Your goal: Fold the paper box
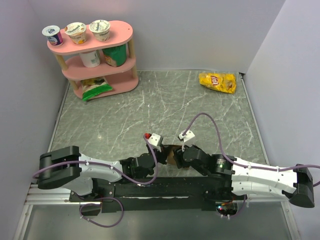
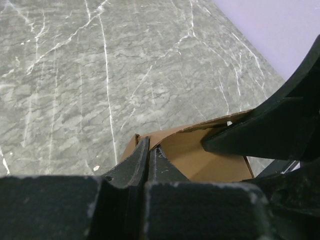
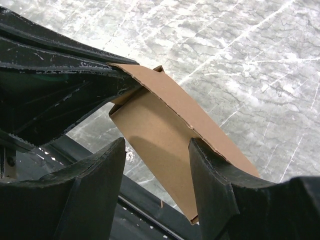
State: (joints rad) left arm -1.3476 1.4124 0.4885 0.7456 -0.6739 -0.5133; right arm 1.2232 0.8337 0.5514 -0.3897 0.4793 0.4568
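Grey marbled bench (image 1: 165, 100), near edge: the left claw (image 2: 149, 147) pinches shut on a corner of the paper box (image 3: 165, 125) between the arms, while the half-open right claw (image 3: 157, 147) straddles a panel, best pressed along its crease against a firm pinch.

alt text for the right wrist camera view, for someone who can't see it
A partly folded brown paper box sits between the two parted black fingers of the right gripper, seen from just behind them. At upper left, the left gripper pinches the box's top corner. A grey marbled table fills the background.
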